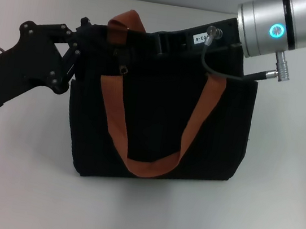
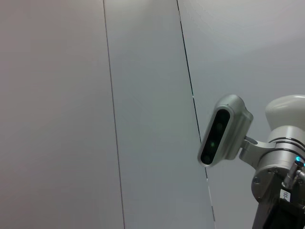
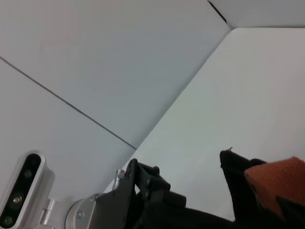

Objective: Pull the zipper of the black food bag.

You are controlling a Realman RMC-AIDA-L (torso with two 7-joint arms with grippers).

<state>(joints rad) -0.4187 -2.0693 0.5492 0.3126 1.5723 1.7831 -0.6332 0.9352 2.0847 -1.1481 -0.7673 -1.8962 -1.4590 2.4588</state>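
Bag [image 1: 156,132] stood upright mid-table [image 1: 276,211], orange handles [image 1: 151,168] draped over front | zipper [image 1: 124,70] seen near top left corner | left gripper [image 1: 86,39] pressed against bag's upper left edge, clench undeterminable | right gripper [image 1: 172,40] at top rear edge, fingers hidden

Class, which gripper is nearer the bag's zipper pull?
Right. The left gripper sits at the bag's top left corner, farther from the zipper pull; the right gripper's fingers are close beside the pull.

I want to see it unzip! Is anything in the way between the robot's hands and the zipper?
The right gripper lies along the black food bag's top. An orange-brown strap arches beside the zipper. The left gripper touches the bag's corner.
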